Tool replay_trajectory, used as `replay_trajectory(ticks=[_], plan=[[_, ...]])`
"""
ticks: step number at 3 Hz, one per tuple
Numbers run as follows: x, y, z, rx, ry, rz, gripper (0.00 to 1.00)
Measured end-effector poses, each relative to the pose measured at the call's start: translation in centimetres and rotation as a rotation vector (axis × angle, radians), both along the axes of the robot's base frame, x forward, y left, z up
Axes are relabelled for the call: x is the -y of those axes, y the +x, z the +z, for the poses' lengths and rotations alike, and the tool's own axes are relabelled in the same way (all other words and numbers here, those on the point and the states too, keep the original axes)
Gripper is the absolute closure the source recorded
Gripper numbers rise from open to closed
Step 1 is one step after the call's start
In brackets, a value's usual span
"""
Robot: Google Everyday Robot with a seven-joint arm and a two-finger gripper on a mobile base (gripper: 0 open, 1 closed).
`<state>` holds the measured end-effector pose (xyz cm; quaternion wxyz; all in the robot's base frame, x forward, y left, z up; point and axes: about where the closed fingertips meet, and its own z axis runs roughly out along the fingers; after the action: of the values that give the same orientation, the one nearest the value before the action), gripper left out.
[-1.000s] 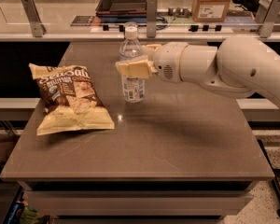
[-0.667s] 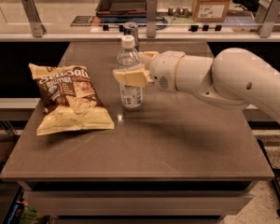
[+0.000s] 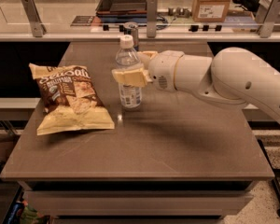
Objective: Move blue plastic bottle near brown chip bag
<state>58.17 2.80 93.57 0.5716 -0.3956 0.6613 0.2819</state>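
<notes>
Nudged left, your tool (image 3: 129,71) is opening around the blue plastic bottle (image 3: 129,96) upright at 2 o'clock of the brown chip bag (image 3: 70,99); release it tilted and it could topple on the worktop (image 3: 177,143).

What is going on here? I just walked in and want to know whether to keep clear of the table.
The robot's arm reaches in from the right of the view, and its gripper is opening around the blue plastic bottle, fingers parting around its middle. The bottle is upright, at or just above the table; I cannot tell whether it touches. The brown chip bag lies flat close beside it, a small gap between them. A metal can stands behind the bottle.
</notes>
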Motion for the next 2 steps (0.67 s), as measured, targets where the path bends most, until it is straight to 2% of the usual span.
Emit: replay_trajectory(ticks=[2], plan=[[-0.47,-0.17,0.15,0.002,-0.002,0.007,0.12]])
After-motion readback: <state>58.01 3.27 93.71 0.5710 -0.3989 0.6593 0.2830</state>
